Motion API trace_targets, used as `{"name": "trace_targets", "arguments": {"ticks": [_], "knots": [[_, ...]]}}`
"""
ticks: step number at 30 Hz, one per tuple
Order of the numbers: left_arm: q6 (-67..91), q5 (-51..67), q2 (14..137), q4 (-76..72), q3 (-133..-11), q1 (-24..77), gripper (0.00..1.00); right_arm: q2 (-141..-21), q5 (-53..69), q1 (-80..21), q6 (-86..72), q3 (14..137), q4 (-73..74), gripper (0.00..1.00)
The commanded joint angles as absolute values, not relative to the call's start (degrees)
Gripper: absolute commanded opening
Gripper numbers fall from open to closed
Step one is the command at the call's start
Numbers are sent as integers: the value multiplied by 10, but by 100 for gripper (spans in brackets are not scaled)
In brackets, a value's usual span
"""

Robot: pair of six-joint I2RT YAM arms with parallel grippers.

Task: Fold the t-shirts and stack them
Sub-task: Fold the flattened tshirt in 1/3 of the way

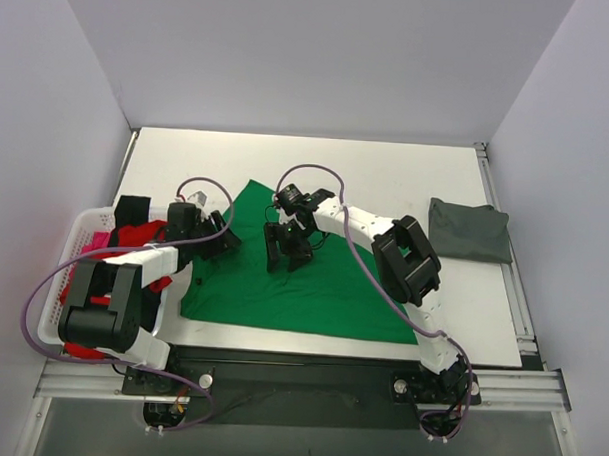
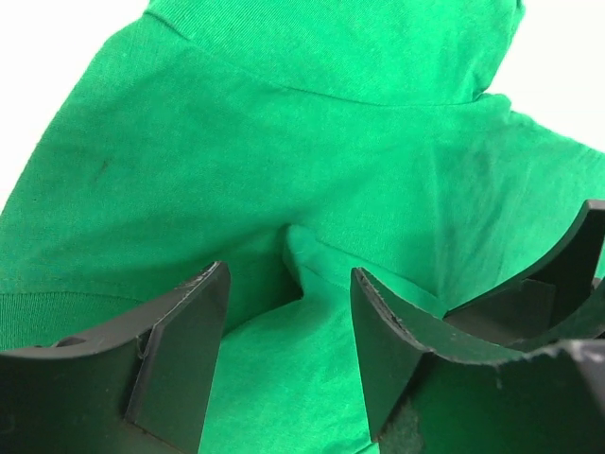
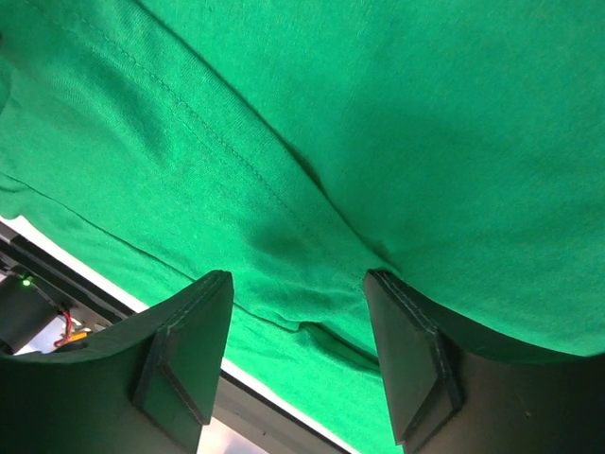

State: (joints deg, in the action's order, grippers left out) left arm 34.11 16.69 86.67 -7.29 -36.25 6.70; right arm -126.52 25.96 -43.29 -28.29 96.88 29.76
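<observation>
A green t-shirt lies spread on the white table, partly folded. It fills the left wrist view and the right wrist view. My left gripper is open over the shirt's left edge, jaws either side of a raised fold. My right gripper is open and points down onto the shirt's middle, jaws astride a seam. A folded grey t-shirt lies at the right of the table.
A white basket at the left holds red and pink clothes. The table's front rail runs below the shirt. White walls close in the back and sides.
</observation>
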Motion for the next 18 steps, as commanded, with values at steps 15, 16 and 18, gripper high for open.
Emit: {"name": "trace_targets", "arguments": {"ticks": [15, 16, 18], "knots": [[345, 175, 844, -1, -492, 66, 66, -1102, 199, -308, -272, 878, 327, 63], [344, 176, 856, -1, -499, 67, 66, -1096, 196, -296, -272, 871, 325, 63], [338, 178, 868, -1, -521, 71, 66, -1078, 186, -263, -269, 859, 324, 62]]}}
